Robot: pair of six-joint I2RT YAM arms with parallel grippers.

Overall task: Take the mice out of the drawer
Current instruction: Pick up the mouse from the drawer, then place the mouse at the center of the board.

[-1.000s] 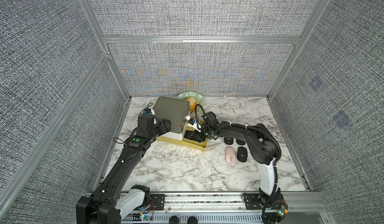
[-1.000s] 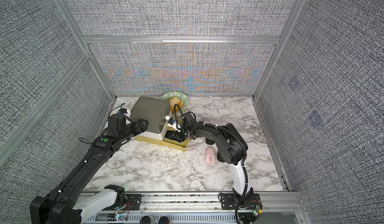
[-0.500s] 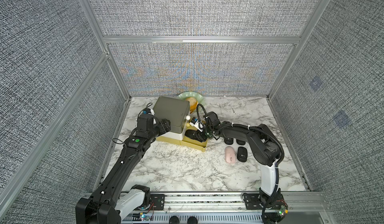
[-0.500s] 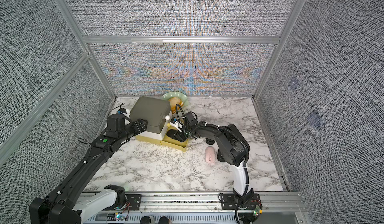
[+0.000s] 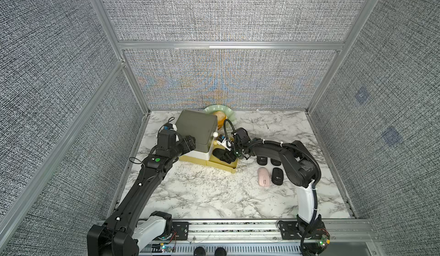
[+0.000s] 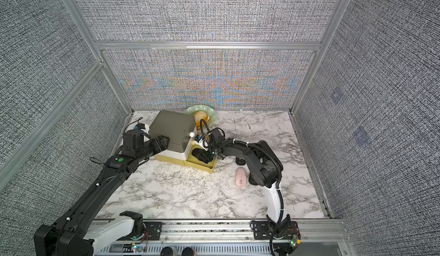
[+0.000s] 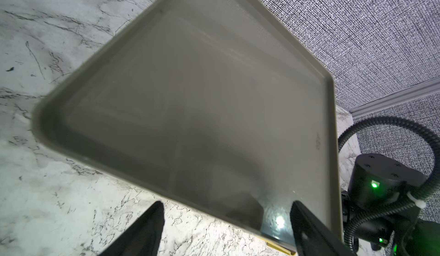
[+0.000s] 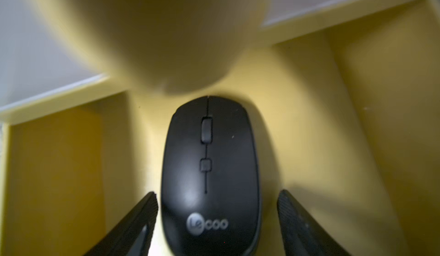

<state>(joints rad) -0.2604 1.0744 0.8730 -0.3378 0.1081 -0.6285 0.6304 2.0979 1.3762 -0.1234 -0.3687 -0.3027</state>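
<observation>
Marble desk (image 5: 214, 195), grey-topped cabinet (image 5: 196, 128) on it, yellow drawer (image 5: 234, 169) pulled open at the cabinet's base. Left end effector (image 7: 226, 203) at the cabinet top's corner, away from the drawer's open end, fingers spread, no clamp visible. Right end effector (image 8: 216, 193) down inside the drawer, by far the nearer, fingers apart astride the logo end of the only black mouse (image 8: 209, 162) seen in there, not yet pinching. Mouse long axis straight ahead of the fingers, toward the cabinet; grip across the short width. Drawer walls clear on both sides. Blurred yellow knob (image 8: 152, 28) close overhead, likely tight on lift. Beside the drawer's open end, on the desk: pink mouse (image 5: 263, 176), three black mice (image 5: 277, 176).
</observation>
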